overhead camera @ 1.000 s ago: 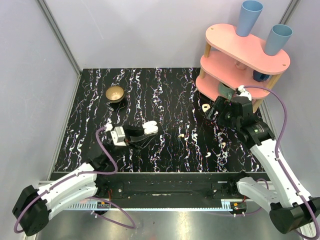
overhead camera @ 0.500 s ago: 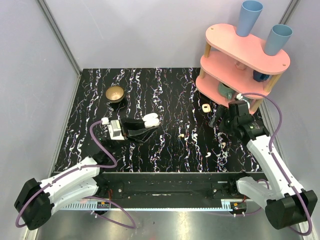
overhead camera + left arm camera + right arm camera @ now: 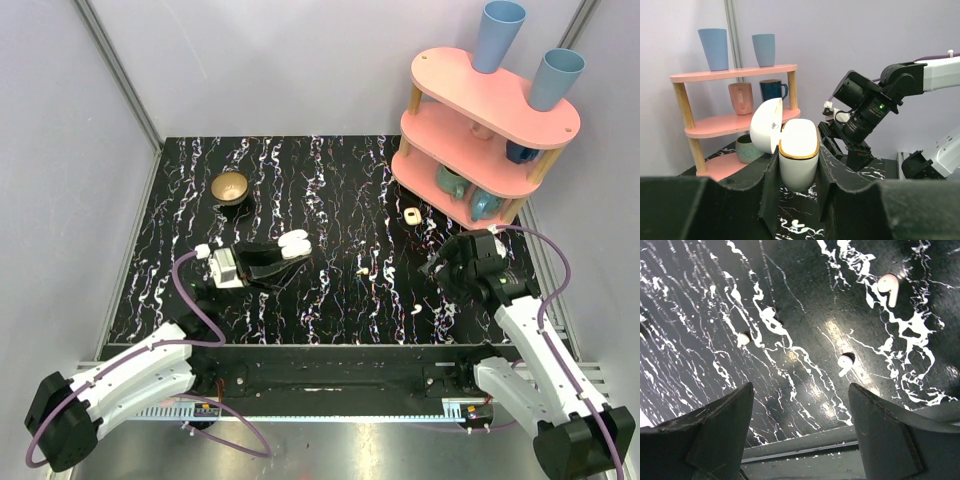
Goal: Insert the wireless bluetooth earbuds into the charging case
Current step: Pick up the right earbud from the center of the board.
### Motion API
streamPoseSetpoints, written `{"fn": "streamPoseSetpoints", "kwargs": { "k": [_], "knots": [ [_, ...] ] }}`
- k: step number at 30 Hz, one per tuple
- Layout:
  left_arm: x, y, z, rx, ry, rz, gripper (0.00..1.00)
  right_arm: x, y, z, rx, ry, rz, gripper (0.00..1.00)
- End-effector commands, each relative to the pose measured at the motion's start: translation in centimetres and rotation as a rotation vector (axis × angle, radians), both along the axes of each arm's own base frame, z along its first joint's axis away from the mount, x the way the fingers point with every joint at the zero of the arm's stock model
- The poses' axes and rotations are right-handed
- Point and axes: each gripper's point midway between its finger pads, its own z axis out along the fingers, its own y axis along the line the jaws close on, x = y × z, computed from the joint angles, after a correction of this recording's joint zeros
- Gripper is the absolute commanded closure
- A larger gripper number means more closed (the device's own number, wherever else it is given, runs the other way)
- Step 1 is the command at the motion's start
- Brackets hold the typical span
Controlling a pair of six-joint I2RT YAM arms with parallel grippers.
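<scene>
Here, open-lidded charging case [image 3: 798, 147] pinched in left gripper [image 3: 797, 167], interior unseen; right gripper [image 3: 799, 392] spread over loose earbuds [image 3: 844, 364].

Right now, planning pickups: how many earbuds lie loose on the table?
4 earbuds, all in the right wrist view: two close together at left, one near centre, one upper right. More could sit unseen inside the case.

Four earbuds [image 3: 844, 362] (tiny), two tumblers [image 3: 497, 35], one bowl [image 3: 231, 187]

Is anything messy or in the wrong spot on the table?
Yes. The little earbuds lie scattered on the black table, not in their case, which the left claw holds with its lid flipped open.
</scene>
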Motion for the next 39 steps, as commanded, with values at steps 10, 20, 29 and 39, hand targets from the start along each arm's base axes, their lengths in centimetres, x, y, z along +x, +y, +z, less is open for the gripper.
{"fn": "streamPoseSetpoints", "kwargs": {
  "k": [10, 20, 29, 39],
  "knots": [
    [1.2, 1.4, 1.2, -0.045, -0.05, 0.112, 1.0, 0.0, -3.8, -1.3, -0.235, 0.185, -0.16, 0.0],
    [0.9, 3.0, 0.0, -0.07, -0.015, 0.158, 1.0, 1.7, 1.7, 0.4, 0.198, 0.079, -0.267, 0.04],
    [1.7, 3.6, -0.6, -0.071, 0.013, 0.209, 1.0, 0.8, 2.1, -1.2, 0.136, 0.259, -0.295, 0.11],
    [1.9, 3.2, -0.6, -0.075, 0.023, 0.196, 1.0, -1.4, 1.2, -3.5, 0.042, 0.327, -0.427, 0.23]
  ]
}}
